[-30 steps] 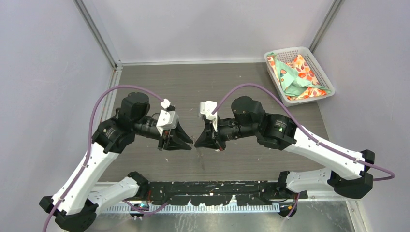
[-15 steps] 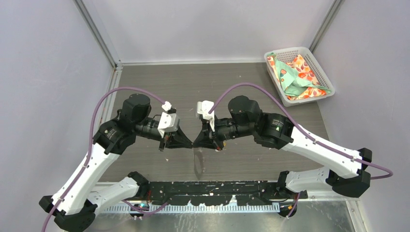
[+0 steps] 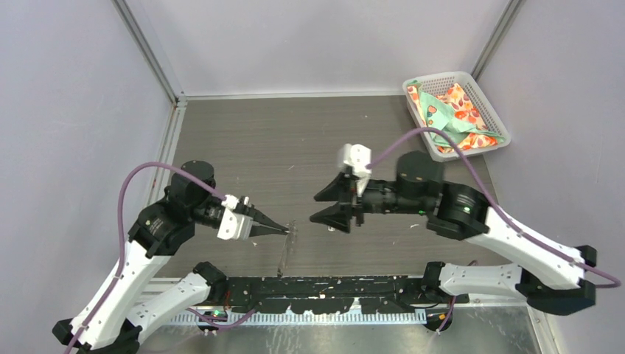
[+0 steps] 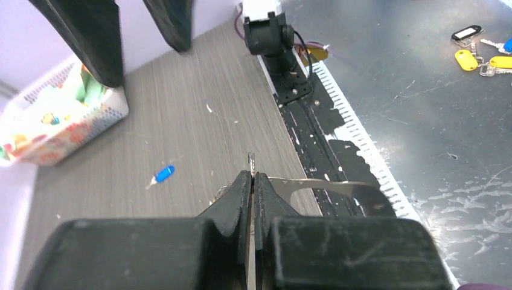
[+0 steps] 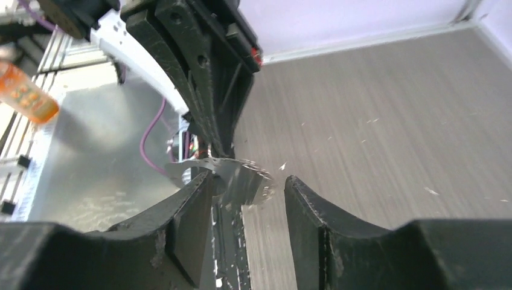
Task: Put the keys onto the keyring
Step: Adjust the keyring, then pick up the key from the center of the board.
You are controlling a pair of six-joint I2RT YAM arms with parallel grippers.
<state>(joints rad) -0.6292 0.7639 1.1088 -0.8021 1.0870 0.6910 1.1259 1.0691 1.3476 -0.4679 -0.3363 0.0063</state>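
The keyring [image 3: 286, 249] is a faint grey sliver, hard to make out, pinched in the closed jaws of my left gripper [image 3: 285, 231]. My right gripper [image 3: 314, 209] gapes empty; the blue key [image 4: 162, 175] lies on the table [image 3: 295, 140].

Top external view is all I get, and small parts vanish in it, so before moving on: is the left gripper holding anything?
Observer: Yes. Its wrist camera shows the left gripper shut on the keyring, a thin silvery loop curving away from the fingertips.
Operator: And the blue key?
Observer: The blue key lies loose on the table, apart from both grippers and not on the loop.
Operator: Is the right gripper touching the ring?
Observer: The right gripper is open; its camera shows the loop just ahead of the fingertips, unclamped. Contact I cannot tell.
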